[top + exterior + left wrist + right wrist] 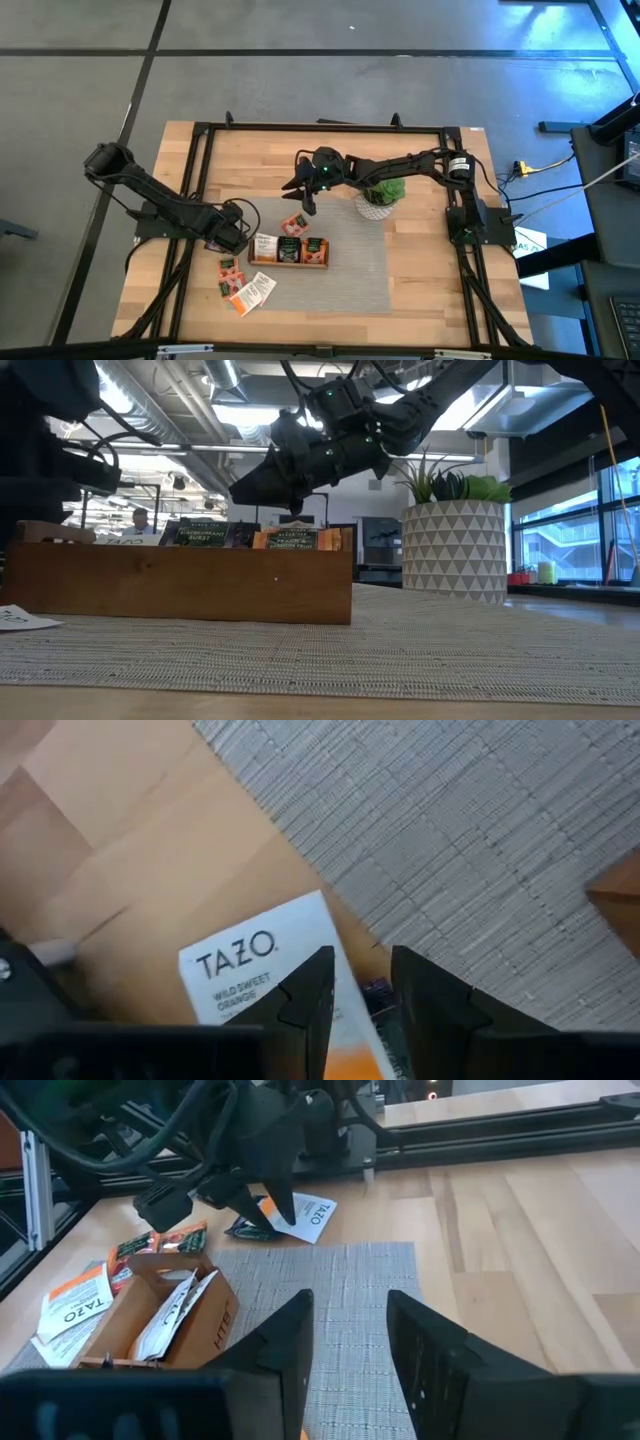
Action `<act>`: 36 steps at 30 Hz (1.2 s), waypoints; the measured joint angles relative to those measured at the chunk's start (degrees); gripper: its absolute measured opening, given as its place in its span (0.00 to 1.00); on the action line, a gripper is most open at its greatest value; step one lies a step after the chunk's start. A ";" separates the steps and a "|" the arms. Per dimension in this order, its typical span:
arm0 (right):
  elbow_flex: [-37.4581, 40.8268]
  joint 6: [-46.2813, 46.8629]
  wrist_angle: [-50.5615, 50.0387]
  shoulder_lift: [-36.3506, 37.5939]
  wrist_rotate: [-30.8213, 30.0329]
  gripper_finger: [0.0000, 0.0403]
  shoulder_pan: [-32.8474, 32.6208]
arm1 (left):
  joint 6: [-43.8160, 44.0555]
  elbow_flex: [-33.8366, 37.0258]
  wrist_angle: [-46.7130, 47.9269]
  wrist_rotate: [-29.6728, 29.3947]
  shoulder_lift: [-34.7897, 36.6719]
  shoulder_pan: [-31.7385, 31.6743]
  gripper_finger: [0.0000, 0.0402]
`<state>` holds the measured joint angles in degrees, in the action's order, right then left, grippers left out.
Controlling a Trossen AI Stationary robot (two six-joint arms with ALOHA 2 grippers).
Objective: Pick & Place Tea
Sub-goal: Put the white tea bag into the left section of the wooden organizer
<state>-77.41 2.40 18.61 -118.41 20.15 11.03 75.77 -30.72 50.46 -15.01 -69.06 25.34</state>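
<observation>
While sachets [288, 250] fill tray [288, 262], compartments stocked

The tray [288, 251] lies on the mat [350, 280] (sachets [245, 288] to its left), plant [379, 198] behind

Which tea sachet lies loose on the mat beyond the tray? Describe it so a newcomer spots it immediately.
Find the long wooden tray on the grey woven mat. Just beyond its far side, toward the potted plant, lies a red-orange sachet. It is the only loose tea there; the other loose sachets lie on the mat and bare wood off the tray's end on the left arm's side.
</observation>
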 joint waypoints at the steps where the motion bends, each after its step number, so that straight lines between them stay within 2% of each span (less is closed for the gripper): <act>1: 0.00 -0.02 -0.07 0.00 -0.01 0.32 -0.02 | 0.00 0.00 -0.03 -0.02 0.00 0.00 0.24; 8: 0.04 0.10 -0.17 0.00 -0.01 0.32 -0.01 | -0.03 0.00 0.68 0.13 0.00 -0.55 0.25; 13: 0.07 0.12 -0.24 0.00 -0.01 0.32 0.00 | -0.03 0.00 0.54 2.61 -0.56 -0.76 0.25; 27: 0.07 0.12 -0.28 0.00 -0.10 0.32 -0.01 | -1.53 -0.15 1.22 2.87 -7.15 -0.76 0.25; 36: 0.07 0.12 -0.28 0.00 -0.10 0.32 -0.02 | 0.42 -1.77 7.64 2.95 -7.24 -0.80 0.25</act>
<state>-77.34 2.52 18.33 -118.41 20.05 11.00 76.19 -32.49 58.10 -12.05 -76.29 24.54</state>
